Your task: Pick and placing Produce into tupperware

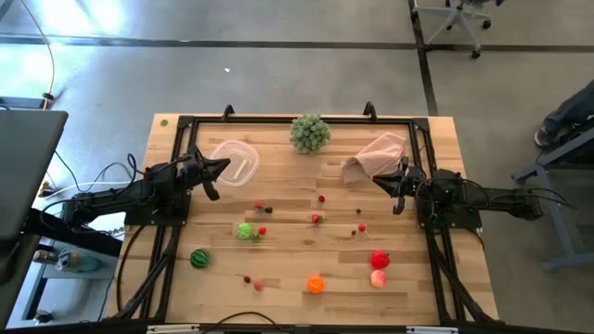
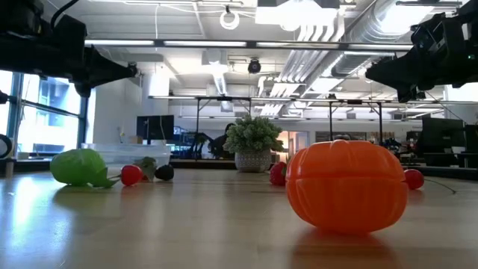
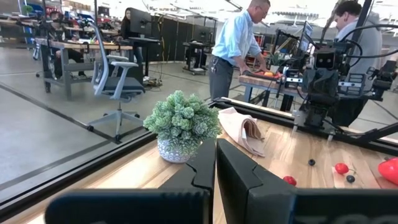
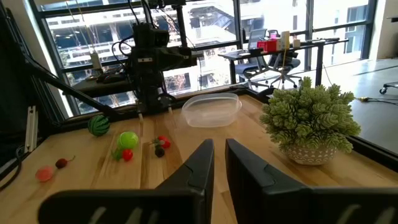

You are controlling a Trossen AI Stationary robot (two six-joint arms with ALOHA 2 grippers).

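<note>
The clear tupperware [image 1: 237, 160] [image 4: 211, 109] stands on its base at the table's far left. My left gripper [image 1: 223, 167] [image 3: 216, 146] hovers shut beside its near left edge. My right gripper [image 1: 378, 179] [image 4: 219, 144] hovers shut at the right, near the pinkish-beige cloth [image 1: 374, 156]. Produce lies on the table: a light green piece [image 1: 245, 231] [image 4: 128, 139], a striped dark green one [image 1: 200, 258], an orange one [image 1: 316, 284] [image 2: 347, 187], a red one [image 1: 380, 259], a pink one [image 1: 378, 277]. Tiny red berries [image 1: 316, 219] are scattered mid-table.
A pale green leafy ball in a pot [image 1: 309, 133] [image 3: 180, 124] stands at the far edge between tupperware and cloth. A black frame [image 1: 297, 119] rims the table. People stand at benches beyond the table in the left wrist view. Bare wood lies between the two grippers.
</note>
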